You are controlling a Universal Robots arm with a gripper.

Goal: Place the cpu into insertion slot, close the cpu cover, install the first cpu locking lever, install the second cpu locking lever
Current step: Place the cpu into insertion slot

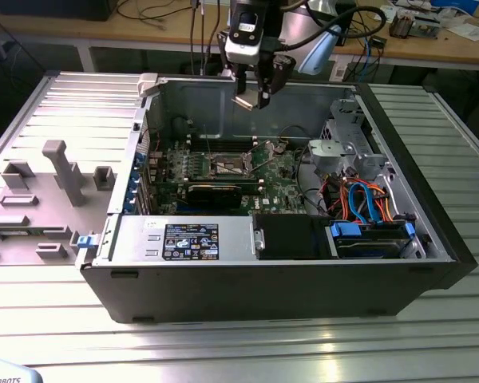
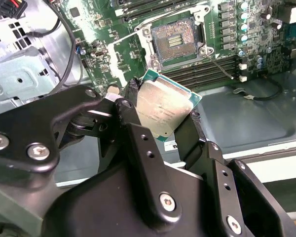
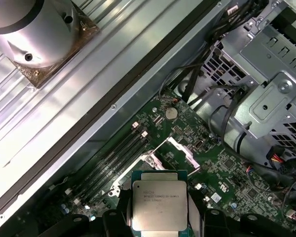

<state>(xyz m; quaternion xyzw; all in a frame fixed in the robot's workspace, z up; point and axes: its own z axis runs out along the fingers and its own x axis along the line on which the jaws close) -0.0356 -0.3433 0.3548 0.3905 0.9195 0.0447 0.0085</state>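
My gripper (image 1: 254, 99) hangs above the open computer case, over the motherboard's rear part, and is shut on the cpu (image 2: 163, 111). The cpu is a flat square chip with a silver-grey top and a green edge, pinched between the black fingers (image 2: 133, 123) in both wrist views (image 3: 159, 205). Below it lies the insertion slot (image 2: 175, 39), a dark square socket with a silvery rim, uncovered and with its contacts showing (image 1: 227, 166). A silvery frame plate that looks like the cpu cover (image 3: 180, 148) stands tilted up beside the socket. A thin wire lever (image 2: 221, 65) sticks out from the socket's corner.
A long black expansion card (image 1: 215, 191) lies in front of the socket. Memory slots (image 2: 212, 69) run beside it. A metal drive cage (image 1: 343, 148) and orange-blue cables (image 1: 367, 203) stand on the exterior view's right. A grey fixture tray (image 1: 40, 199) sits left of the case.
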